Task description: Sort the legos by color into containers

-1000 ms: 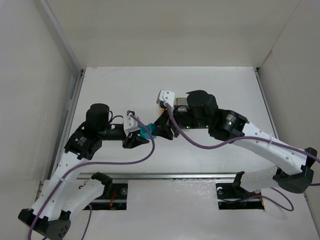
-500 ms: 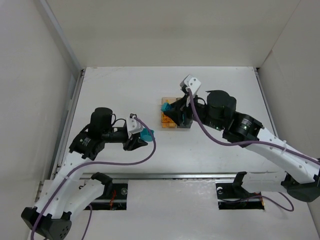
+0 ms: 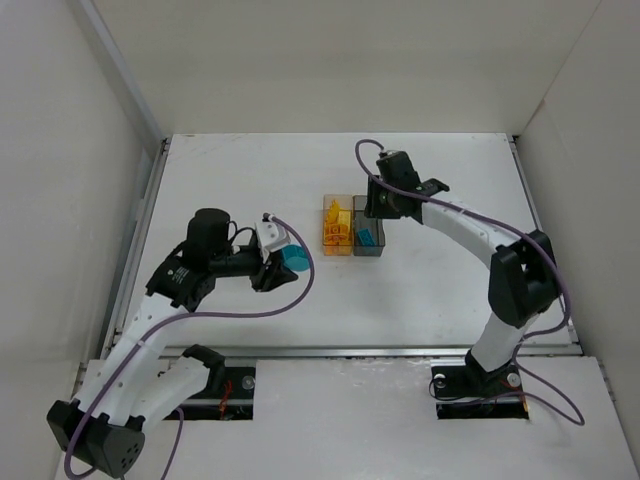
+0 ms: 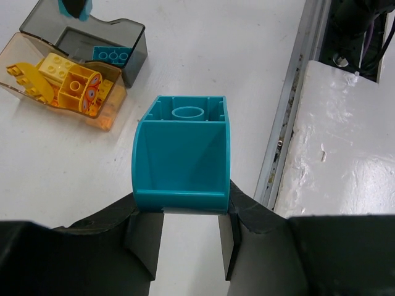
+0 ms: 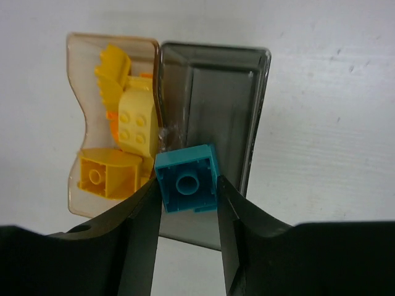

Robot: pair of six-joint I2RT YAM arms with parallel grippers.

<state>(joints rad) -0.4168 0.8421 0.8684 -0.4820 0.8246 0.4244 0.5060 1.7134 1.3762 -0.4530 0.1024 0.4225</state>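
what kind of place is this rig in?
Probably a lab robot cell: white table boxed in by plain white walls, a left arm and right arm bolted at its edge, toy bricks in small sorting boxes.

Left arm [image 3: 140,340]: climbs from its base at near left, elbow folded, black wrist section turned to point right. Cable loops under the wrist.

Left tool [image 4: 184,213]: aimed right, roughly level. Both fingers pinch the near end of a curved teal lego [image 4: 182,154]; most of the piece sticks out past the tips.

Right arm [image 3: 465,225]: base at near right, upper link nearly upright to a dark elbow, white forearm stretched far and left toward centre.

Right tool [image 3: 383,203]: pointing steeply down. Wrist view shows the dark fingers [image 5: 139,222] pressed against opposite sides of a square teal lego [image 5: 187,179], hollow underside facing the camera.
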